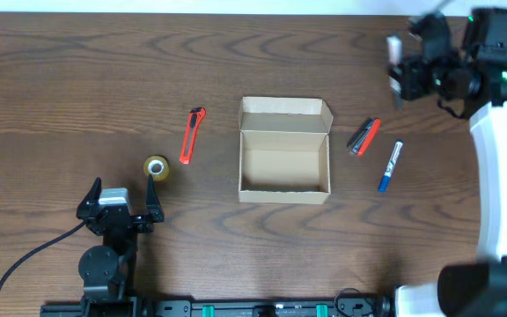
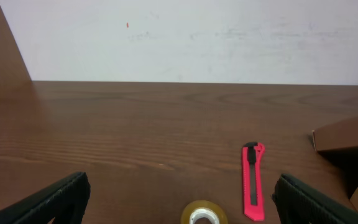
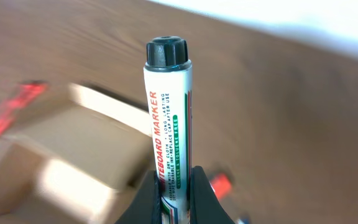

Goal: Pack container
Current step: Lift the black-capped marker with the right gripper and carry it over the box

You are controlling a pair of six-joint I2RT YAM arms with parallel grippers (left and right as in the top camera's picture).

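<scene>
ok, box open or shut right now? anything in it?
Open and empty: the box has its flap lid folded back, and the overhead view shows only bare cardboard inside.

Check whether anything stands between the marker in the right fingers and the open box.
Nothing visible covers the open container. Near the way between it and the whiteboard marker held in the right fingers, red and black pens lie flat, probably low enough to pass over.

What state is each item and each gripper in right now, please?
container, open, empty
whiteboard marker, lifted, held
right gripper, shut on the whiteboard marker
left gripper, open, empty
box cutter, lying flat, untouched
tape roll, lying flat, untouched
blue pen, lying flat, untouched
</scene>
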